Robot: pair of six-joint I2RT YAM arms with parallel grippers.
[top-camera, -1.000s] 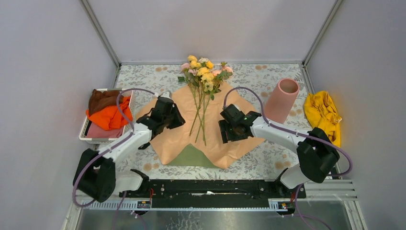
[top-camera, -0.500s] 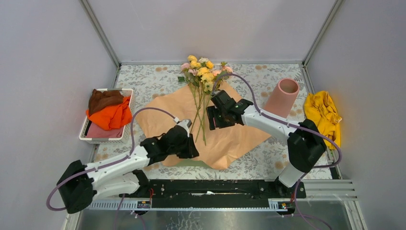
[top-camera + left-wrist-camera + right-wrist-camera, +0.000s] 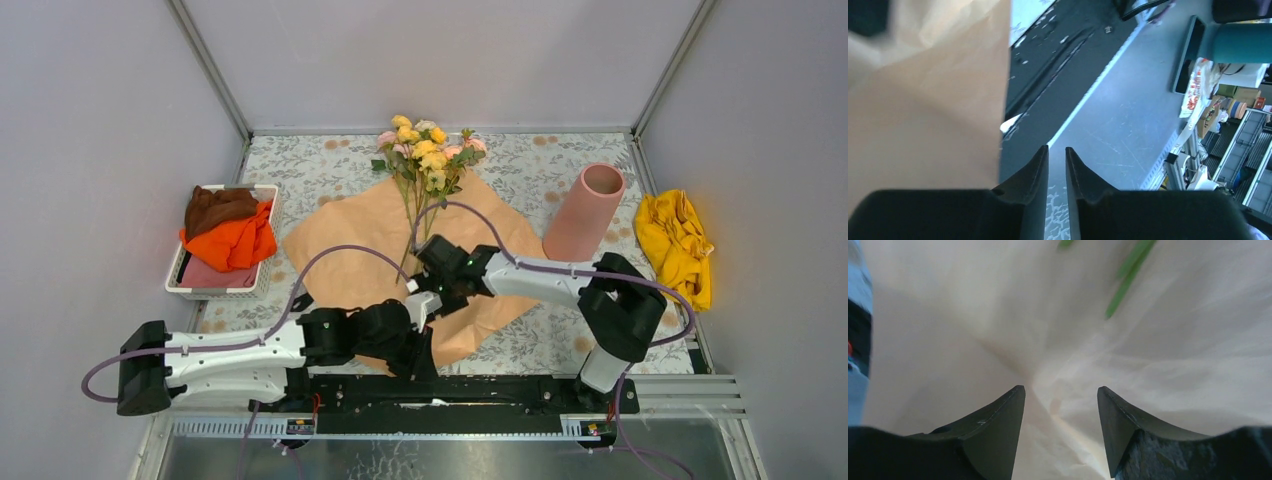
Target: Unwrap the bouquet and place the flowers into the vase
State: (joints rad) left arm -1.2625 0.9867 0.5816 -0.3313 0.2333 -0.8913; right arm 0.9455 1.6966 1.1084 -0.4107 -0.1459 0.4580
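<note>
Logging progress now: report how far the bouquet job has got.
Done: the wrapping paper lies spread open, the flowers bare on it. In hand: the right pincer hangs open over the paper; the left pincer, narrowly parted, holds nothing at the paper's near edge. To do: every flower goes into the vase.

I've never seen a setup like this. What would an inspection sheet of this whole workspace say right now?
Surface: flower-patterned table cover, flat.
Job's things: peach wrapping paper spread open; green-stemmed yellow and pink flowers lying on it; tall pink vase upright at right, no flowers inside.
Clutter: white tray of orange and brown cloths left; crumpled yellow cloth right.
Jaws: left jaws nearly closed, empty, beside the paper's near edge; right jaws open, low over the paper.
Cables: purple cables loop over paper and stems.
Surroundings: plain grey walls.
</note>
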